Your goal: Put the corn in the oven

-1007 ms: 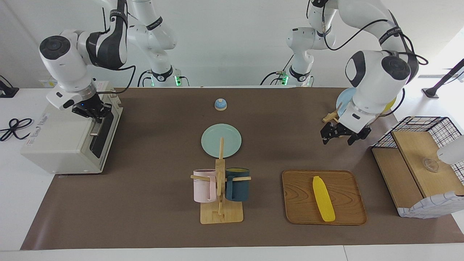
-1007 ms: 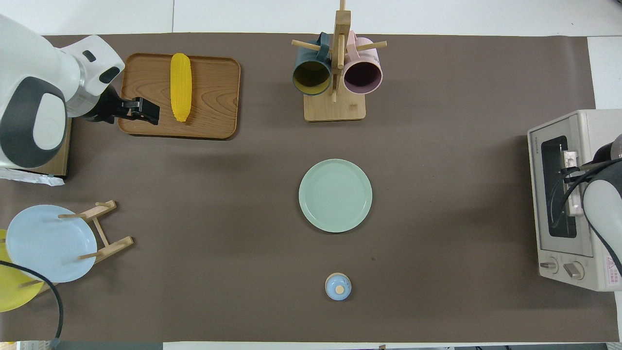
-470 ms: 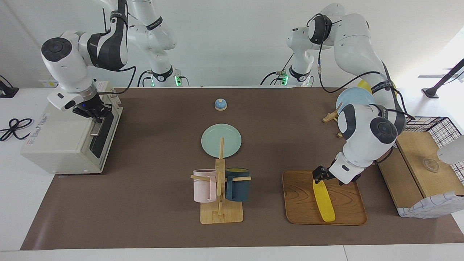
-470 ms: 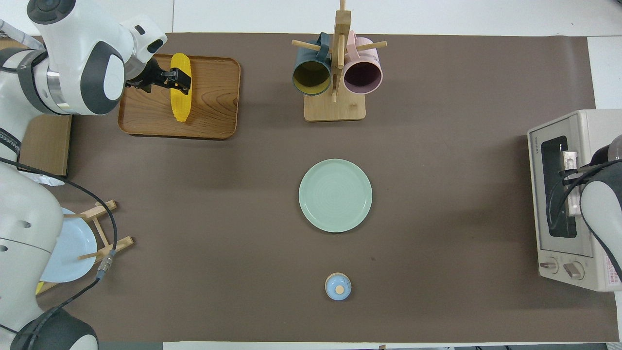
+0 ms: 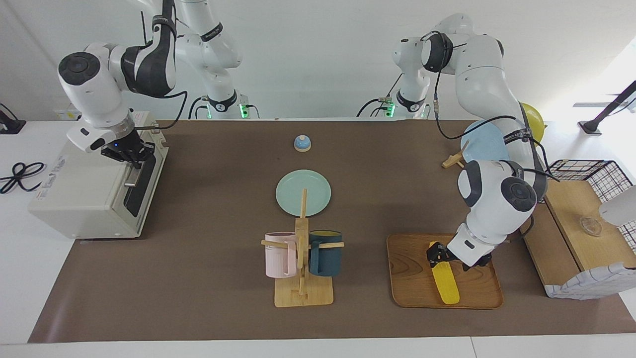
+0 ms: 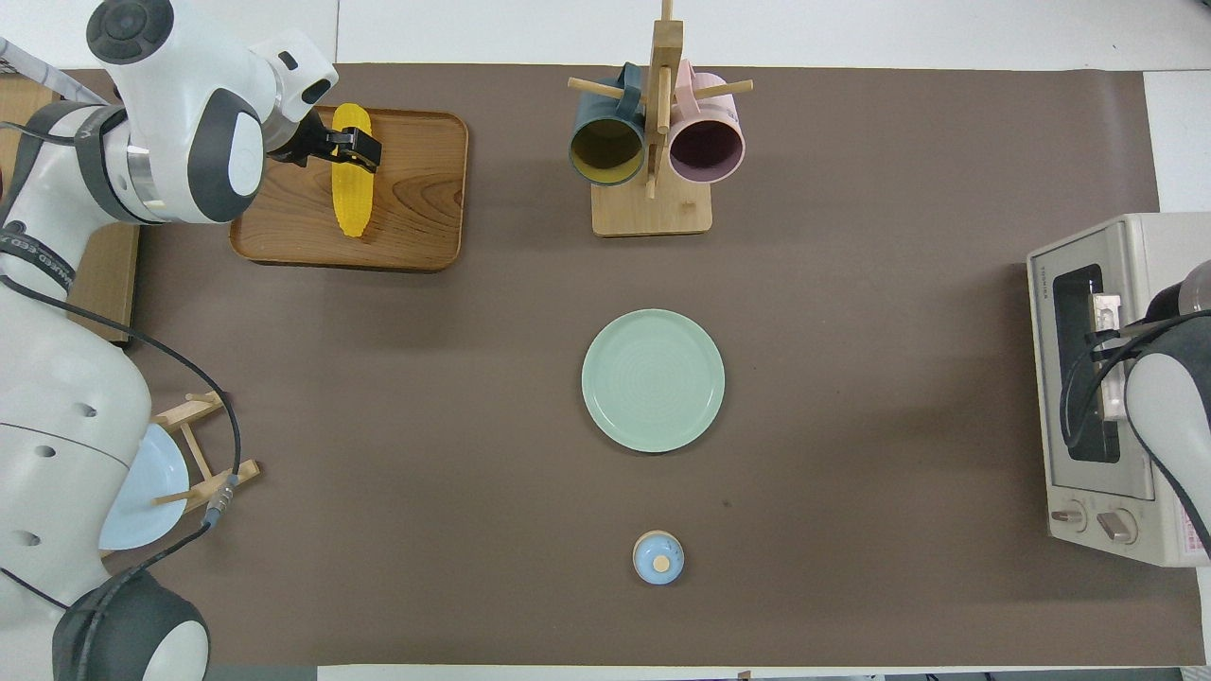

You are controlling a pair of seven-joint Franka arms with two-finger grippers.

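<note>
Lying crosswise on the wooden tray (image 5: 412, 278) at the left arm's end of the desk (image 5: 198, 278), the corn (image 5: 443, 282) is pointing its tapered tip toward the robots. The left gripper (image 5: 449, 254) is sitting down at the corn's middle, its fingers (image 6: 363, 148) spread wide on either side of the cob; whether they are touching it cannot be told. The right gripper (image 5: 126, 151) is sitting at the handle (image 5: 130, 178) of the oven (image 5: 84, 199), fingers clenched; whether they are gripping the bar itself cannot be told. The oven is standing at the right arm's end of the desk with its dark glass door (image 6: 1088, 364) closed. Between the two ends, a green plate (image 5: 303, 192) is lying mid-desk, a mug stand (image 5: 302, 258) with a pink and a dark blue mug is standing farther from the robots than the plate, and a small blue bell (image 5: 302, 143) is sitting nearer to them.
</note>
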